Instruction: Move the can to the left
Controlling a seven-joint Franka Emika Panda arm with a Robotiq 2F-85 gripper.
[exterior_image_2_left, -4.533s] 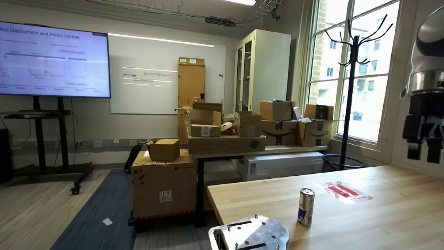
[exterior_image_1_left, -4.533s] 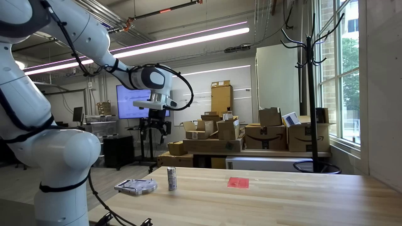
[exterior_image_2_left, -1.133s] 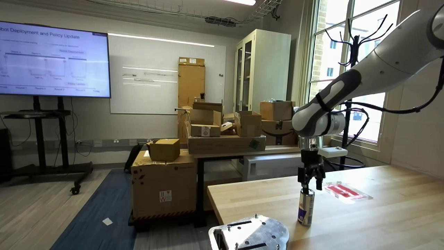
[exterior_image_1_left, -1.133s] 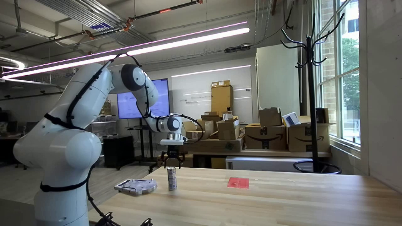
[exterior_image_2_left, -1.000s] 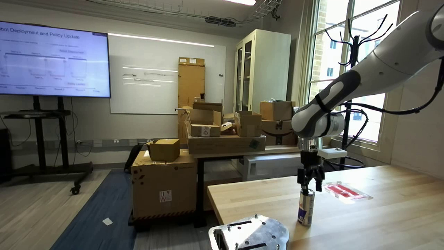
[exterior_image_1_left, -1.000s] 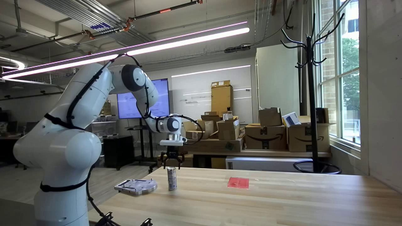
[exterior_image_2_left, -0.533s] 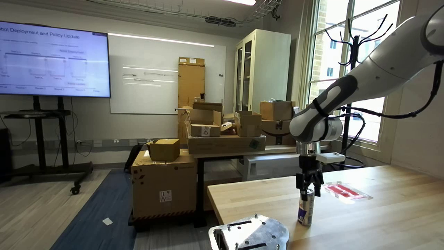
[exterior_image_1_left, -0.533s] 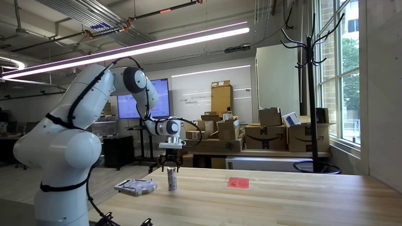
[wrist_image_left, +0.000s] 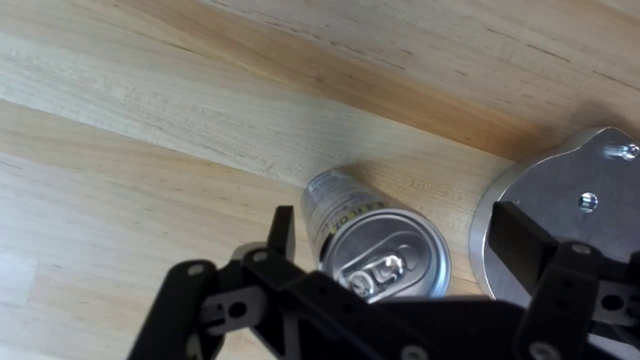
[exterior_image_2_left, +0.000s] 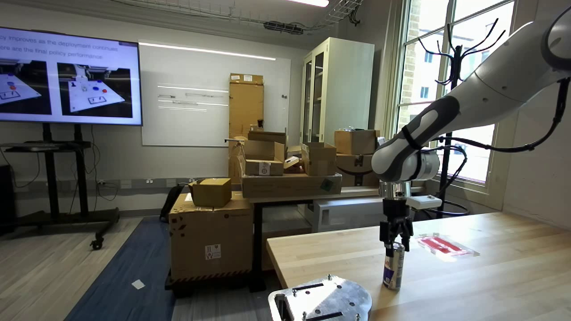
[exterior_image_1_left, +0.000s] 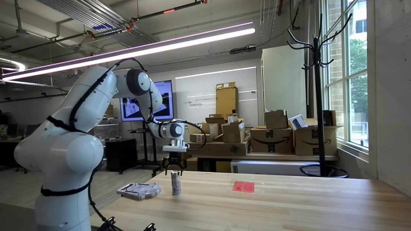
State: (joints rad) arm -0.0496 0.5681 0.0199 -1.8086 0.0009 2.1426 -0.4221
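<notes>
The can [exterior_image_1_left: 176, 184] is a slim silver cylinder standing upright on the wooden table. It also shows in an exterior view [exterior_image_2_left: 393, 273] with a blue patch on its side, and in the wrist view [wrist_image_left: 345, 200] with its pull-tab top facing up. My gripper [exterior_image_1_left: 174, 173] points straight down at the can's top. In an exterior view the gripper [exterior_image_2_left: 398, 250] has one fingertip overlapping the can's upper part. In the wrist view the gripper [wrist_image_left: 395, 230] is open, with the can's top between its two fingers and a gap on each side. The can's near rim is partly hidden by the gripper.
A flat metal plate with screws [exterior_image_1_left: 138, 191] lies beside the can at the table's edge; it also shows in an exterior view [exterior_image_2_left: 321, 298] and close to one finger in the wrist view [wrist_image_left: 565, 200]. A flat red packet [exterior_image_1_left: 243, 186] lies on the table [exterior_image_1_left: 273, 208].
Over the last seconds my arm has swung over to the can, and in the last second the gripper has lowered slightly to its top. The can has not moved. The screen's picture has changed.
</notes>
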